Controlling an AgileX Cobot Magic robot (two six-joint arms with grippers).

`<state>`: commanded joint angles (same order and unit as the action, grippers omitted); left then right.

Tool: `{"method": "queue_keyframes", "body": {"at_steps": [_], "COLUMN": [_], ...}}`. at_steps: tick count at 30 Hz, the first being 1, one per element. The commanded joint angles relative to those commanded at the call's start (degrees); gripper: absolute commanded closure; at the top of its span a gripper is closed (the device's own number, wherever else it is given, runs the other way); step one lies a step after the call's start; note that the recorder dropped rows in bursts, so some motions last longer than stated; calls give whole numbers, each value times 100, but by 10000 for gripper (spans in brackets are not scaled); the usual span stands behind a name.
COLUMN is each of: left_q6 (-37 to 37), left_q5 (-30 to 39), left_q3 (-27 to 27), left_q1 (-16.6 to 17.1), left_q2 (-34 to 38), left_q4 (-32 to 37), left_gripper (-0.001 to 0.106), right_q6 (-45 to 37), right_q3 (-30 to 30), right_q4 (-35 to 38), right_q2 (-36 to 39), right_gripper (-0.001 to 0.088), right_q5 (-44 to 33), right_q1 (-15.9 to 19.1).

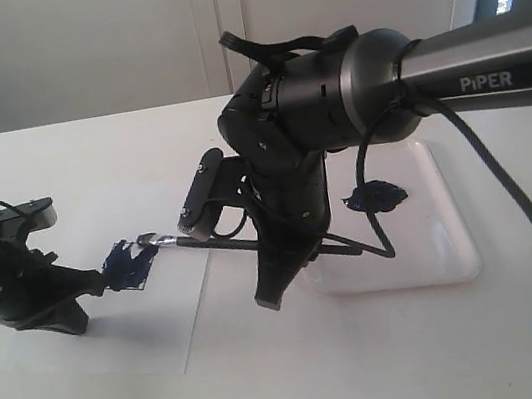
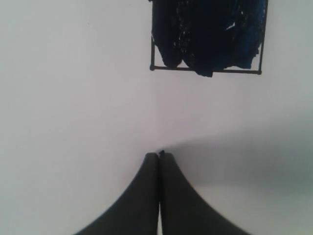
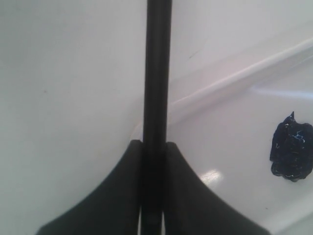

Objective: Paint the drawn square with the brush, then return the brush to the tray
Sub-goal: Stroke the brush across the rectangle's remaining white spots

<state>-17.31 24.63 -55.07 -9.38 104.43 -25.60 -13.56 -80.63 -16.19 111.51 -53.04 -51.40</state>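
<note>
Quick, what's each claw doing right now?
Left gripper: closed, holding nothing.
Right gripper: closed on the brush.

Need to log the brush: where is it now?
In the exterior view the brush lies left of centre, clamped in the right end effector, its tip at the painted square on the left, with the tray to the right.
</note>
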Motion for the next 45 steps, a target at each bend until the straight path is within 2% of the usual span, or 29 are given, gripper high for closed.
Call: {"method": "queue_keyframes", "body": {"at_steps": [11,18,25,33,36,45], "left_q6": [0,0,0,-38,-38,3], "left_q5": [0,0,36,26,-100,59], "left_q3": [0,0,0,0,-10,-843], "left_q1": [0,0,0,0,0,15], "left_q2": [0,0,0,0,-23,-179], "left_q4": [0,0,0,0,0,132], "left_gripper": [1053,1053,1053,1053,1053,1053], "right_q6": [-283,-875,-207,-38,-205,-297], "right_q3": [0,0,0,0,0,0], "right_q4": [138,630,299,207,268,277], "right_q2": [0,0,-11,-1,-1,-1], "right_gripper": [868,868,868,868,868,868], "right_q5": [-57,-65,294,448,245,-3], "right_q1": [0,0,0,0,0,0]}}
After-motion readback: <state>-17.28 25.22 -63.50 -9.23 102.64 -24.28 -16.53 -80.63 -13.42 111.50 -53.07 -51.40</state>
